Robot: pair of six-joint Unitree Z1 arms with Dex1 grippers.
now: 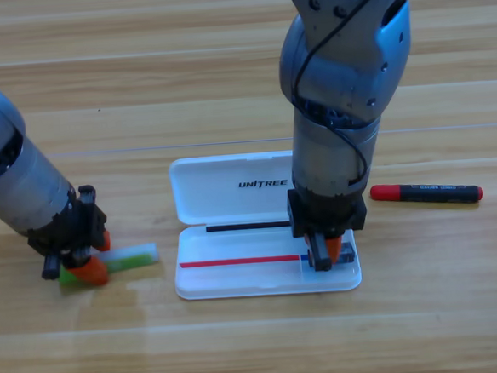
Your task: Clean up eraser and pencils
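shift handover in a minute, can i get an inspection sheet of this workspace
Surface: wooden table, light planks.
Job's things: white case open at centre; eraser in the tray's right end; black pencil with red cap lying on the table right of the case; green pencil lying left of the case.
Clutter: nothing seen.
Grippers: right gripper points down into the tray at the eraser; left gripper is low over the green pencil's left end, orange jaws on either side of it.
Cables: black cable along the right arm.
Surroundings: nothing seen beyond the table.
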